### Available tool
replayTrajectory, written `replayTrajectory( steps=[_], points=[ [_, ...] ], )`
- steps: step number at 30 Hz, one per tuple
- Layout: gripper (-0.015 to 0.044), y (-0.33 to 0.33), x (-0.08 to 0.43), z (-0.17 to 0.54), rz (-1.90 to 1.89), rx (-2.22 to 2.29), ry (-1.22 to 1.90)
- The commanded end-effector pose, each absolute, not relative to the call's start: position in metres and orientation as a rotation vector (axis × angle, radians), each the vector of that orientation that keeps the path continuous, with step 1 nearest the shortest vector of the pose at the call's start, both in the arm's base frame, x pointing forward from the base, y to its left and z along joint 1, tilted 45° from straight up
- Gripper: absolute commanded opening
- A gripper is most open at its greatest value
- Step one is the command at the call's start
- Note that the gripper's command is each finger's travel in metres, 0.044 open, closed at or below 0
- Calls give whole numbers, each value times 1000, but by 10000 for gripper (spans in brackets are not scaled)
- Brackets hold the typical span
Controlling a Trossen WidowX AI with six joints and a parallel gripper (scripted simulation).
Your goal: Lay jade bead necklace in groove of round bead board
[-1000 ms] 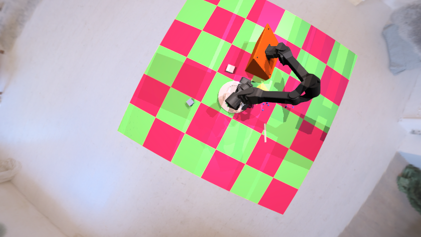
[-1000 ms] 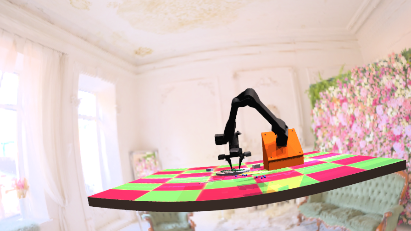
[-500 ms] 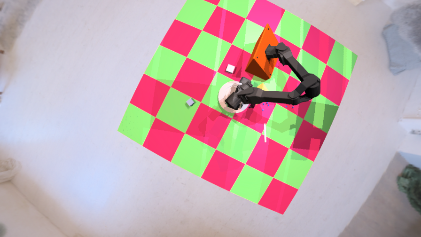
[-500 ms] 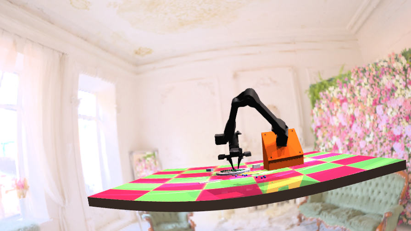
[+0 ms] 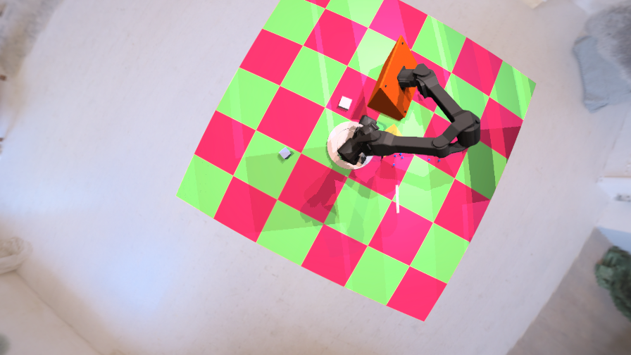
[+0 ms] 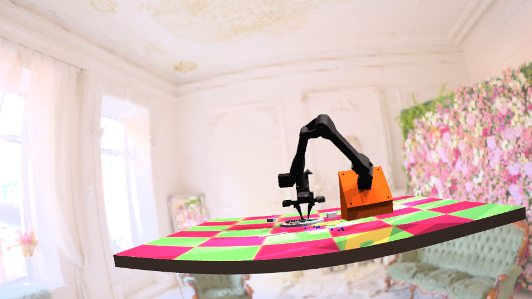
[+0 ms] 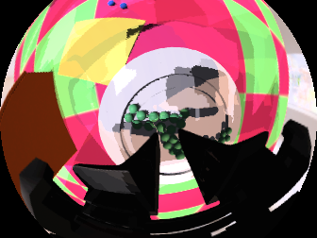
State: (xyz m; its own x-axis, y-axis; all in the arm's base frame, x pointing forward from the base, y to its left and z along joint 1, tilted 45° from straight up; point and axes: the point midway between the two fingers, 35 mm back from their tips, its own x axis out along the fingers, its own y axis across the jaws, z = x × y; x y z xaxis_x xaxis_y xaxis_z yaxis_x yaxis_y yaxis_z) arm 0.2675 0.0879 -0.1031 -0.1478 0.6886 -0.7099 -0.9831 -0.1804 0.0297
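The round white bead board [image 5: 335, 148] [image 6: 284, 226] [image 7: 110, 101] lies on the checkered table, with a thin circular groove. The jade bead necklace [image 7: 163, 114] lies bunched across it in the wrist view: a row runs to the left, a cluster sits between and beyond the fingertips, and a few beads show at the right rim. Part of it is hidden behind the right finger. My gripper [image 6: 305, 219] [image 7: 168, 134] points down low over the board. Its fingers are narrowly open, with beads at and between the tips. In the top view the arm hides the fingertips.
The orange arm stand [image 5: 388, 75] [image 6: 349, 185] is beside the board. A yellow patch [image 7: 94, 47] and small blue beads [image 5: 393, 165] [image 7: 124, 6] lie near the board. A white block [image 5: 345, 103], a grey block [image 5: 284, 153] and a white bar [image 5: 397, 198] lie around it.
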Motion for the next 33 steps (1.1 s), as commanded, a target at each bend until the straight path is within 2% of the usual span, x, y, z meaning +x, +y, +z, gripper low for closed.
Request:
replayTrajectory(
  steps=[1,15,31,33],
  points=[
    [0,88,268,-103,1661,-670,596],
    [0,88,268,-103,1661,-670,596],
    [420,84,268,-99,1661,-660,599],
    [440,84,268,-99,1661,-660,599]
  ],
)
